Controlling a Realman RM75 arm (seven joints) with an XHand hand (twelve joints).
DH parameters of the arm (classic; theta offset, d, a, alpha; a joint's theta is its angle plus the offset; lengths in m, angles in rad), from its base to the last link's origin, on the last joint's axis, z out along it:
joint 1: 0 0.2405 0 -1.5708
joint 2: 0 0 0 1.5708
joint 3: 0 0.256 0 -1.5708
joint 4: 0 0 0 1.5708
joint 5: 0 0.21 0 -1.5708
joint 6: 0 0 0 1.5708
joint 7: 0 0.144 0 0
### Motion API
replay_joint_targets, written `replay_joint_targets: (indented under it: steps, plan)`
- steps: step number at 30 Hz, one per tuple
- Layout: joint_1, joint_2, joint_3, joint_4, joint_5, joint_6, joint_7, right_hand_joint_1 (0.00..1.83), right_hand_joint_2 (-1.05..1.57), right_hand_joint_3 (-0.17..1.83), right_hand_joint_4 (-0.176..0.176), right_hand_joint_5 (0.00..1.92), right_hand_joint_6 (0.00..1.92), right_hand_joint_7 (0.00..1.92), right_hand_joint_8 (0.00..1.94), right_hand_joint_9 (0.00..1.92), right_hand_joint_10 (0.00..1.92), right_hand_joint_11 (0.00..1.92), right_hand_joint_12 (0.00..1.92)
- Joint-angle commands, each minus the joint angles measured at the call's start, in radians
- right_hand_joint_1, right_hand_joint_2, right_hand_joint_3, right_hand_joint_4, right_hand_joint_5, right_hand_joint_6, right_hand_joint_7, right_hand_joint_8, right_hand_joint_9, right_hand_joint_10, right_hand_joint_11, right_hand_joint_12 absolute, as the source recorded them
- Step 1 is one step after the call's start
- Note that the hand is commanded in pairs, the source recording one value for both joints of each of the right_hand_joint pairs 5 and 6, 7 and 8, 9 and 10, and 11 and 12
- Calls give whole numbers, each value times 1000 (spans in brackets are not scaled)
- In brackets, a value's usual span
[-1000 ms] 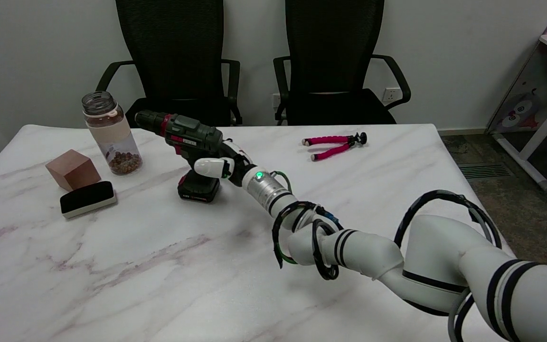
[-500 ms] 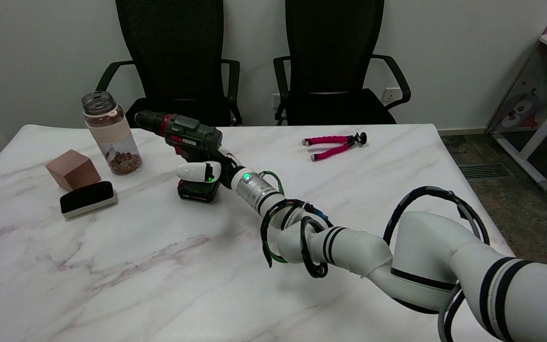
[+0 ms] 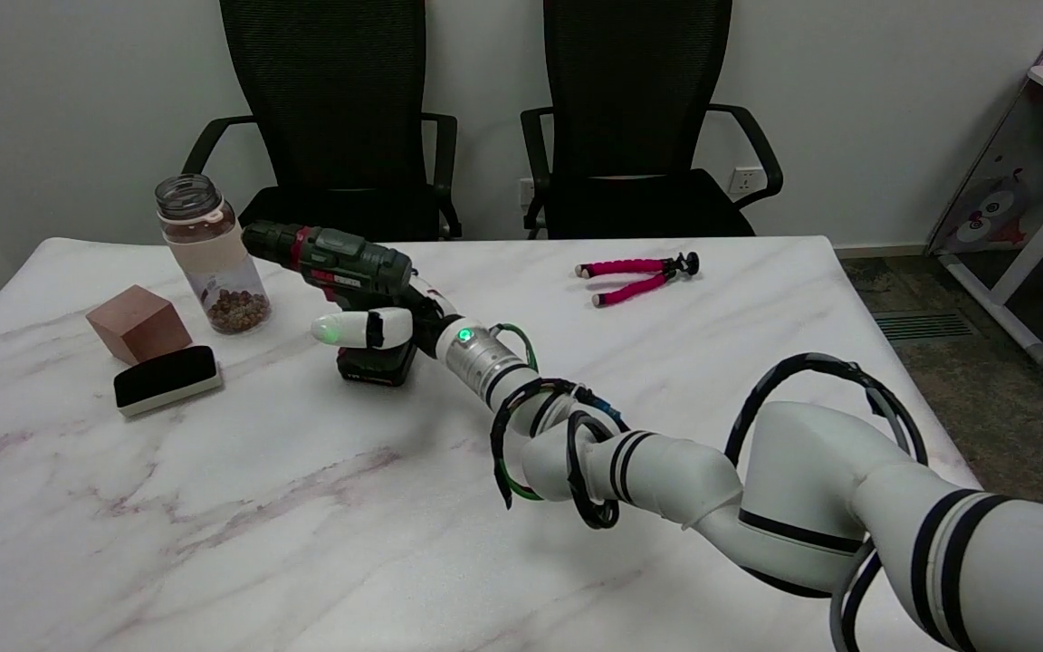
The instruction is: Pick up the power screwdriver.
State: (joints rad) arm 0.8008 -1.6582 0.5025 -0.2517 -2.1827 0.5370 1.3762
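The power screwdriver is dark green and black with a red ring behind its chuck. It stands on its battery base at the table's back left, chuck pointing left and leaning a little that way. My right hand is at its handle, coming in from the right. One white finger sticks straight out to the left across the front of the handle. The other fingers are hidden behind the tool, so no closed grip shows. The base still rests on the marble table.
A clear jar with brown pieces stands just left of the chuck. A wooden block and a black-topped eraser lie further left. A pink mini tripod lies at the back right. Two black chairs stand behind the table.
My right hand slid left along the handle, its straight finger now reaching past the front. The screwdriver shifted and leaned slightly left, chuck closer to the jar.
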Motion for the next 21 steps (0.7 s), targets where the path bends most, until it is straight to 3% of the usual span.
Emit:
replay_joint_targets:
  steps: [1, 11, 21]
  plan:
    - [4, 0, 1, 5, 52, 44, -11, 979, -276, 787, 176, 249, 249, 249, 249, 454, 454, 316, 316]
    - [15, 6, 4, 9, 52, 51, -11, 976, -293, 922, 176, 258, 258, 258, 258, 472, 472, 353, 353]
    - [21, 6, 4, 9, 52, 45, -11, 967, -293, 950, 176, 257, 257, 257, 257, 456, 456, 267, 267]
